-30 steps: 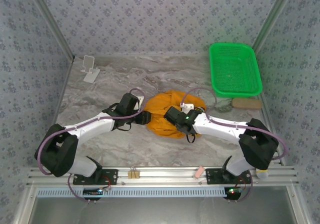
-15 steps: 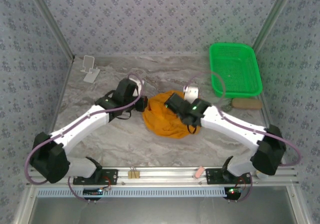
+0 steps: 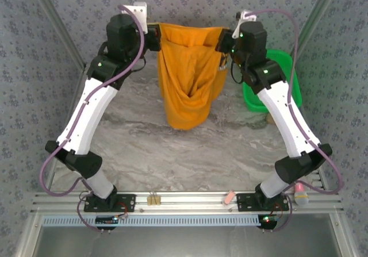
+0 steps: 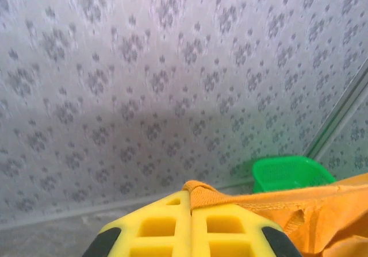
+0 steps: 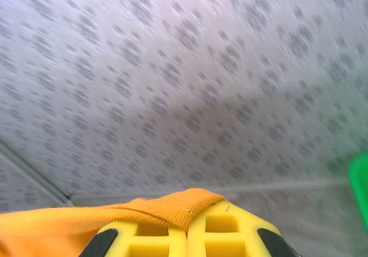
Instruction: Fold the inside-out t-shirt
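There is one orange t-shirt [image 3: 187,79] and two pincers, the left pincer [image 3: 156,38] and the right pincer [image 3: 225,41]. One green basket [image 3: 293,67] sits on the one surface [image 3: 138,142]. The near rail carries one pink piece [image 3: 229,197] and perhaps two tan clips [image 3: 153,199].

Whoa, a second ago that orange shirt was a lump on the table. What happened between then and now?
Both arms swung up and toward the back wall. The left gripper and right gripper clamped onto the t-shirt and lifted it, so it now hangs stretched between them instead of lying bunched on the table. The green basket stayed at the back right.
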You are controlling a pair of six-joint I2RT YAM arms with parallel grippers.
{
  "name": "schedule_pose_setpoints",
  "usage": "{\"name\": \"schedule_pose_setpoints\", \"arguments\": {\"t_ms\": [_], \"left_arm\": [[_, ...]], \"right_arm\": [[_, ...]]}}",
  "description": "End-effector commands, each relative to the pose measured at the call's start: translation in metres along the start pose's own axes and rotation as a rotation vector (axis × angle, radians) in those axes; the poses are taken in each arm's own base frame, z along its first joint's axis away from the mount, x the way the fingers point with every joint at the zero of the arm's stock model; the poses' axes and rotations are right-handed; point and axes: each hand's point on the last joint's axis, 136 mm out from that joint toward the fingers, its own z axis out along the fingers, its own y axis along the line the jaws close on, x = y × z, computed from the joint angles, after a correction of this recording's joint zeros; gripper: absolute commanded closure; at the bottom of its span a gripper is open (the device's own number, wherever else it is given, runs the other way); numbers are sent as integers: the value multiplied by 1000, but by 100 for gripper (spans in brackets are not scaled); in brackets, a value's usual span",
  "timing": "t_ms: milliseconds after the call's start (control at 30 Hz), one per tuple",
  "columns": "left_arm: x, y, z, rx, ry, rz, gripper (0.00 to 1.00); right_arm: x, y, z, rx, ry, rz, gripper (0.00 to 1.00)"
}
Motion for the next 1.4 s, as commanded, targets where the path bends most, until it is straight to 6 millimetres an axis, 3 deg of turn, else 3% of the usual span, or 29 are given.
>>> {"name": "schedule_pose_setpoints", "arguments": {"t_ms": [0,67,233,300,367,467,567,633,800,900,1033,1100,1200,1233,1300,1333,1367], "left_arm": [[-26,-7,-38,-1,-32,74,100],[-24,-19,-58,37,-25,92,100],[14,-56,-115,243,20,110,100],[13,-56,-140,287,6,24,100],[5,-58,-160,328,-23,-11,100],[-7,-58,-173,342,-69,-32,100],[-10,-51,-164,286,-78,-29,100],[-9,-46,-150,241,-79,-8,100],[-11,-11,-91,32,-91,47,100],[-22,10,-55,-35,-87,58,100],[-33,18,-8,-94,-86,195,100],[-38,18,8,-108,-77,241,100],[-51,17,17,-110,-95,253,100],[-51,17,17,-107,-85,252,100],[-61,14,7,-88,-107,233,100],[-65,13,1,-75,-115,210,100],[-69,12,-6,-56,-121,184,100]], "right_arm": [[-54,35,-51,-140,-122,-56,100],[-54,46,-74,-183,-123,-60,100],[-27,65,-142,-292,-69,-71,100],[-22,65,-169,-345,-39,-10,100],[-24,55,-183,-326,-38,61,100],[-30,39,-190,-252,-65,84,100],[-34,27,-179,-168,-66,65,100],[-28,19,-158,-113,-29,41,100],[-26,-17,-85,43,-9,97,100],[-31,-31,-33,52,15,122,100],[-28,-57,29,145,88,106,100],[-30,-58,43,159,86,83,100],[-41,-12,60,-166,74,98,100],[-49,-5,61,-240,59,114,100],[-55,-31,50,-7,5,114,100],[-56,-33,40,72,-10,72,100],[-58,-26,34,41,-10,49,100]]}}
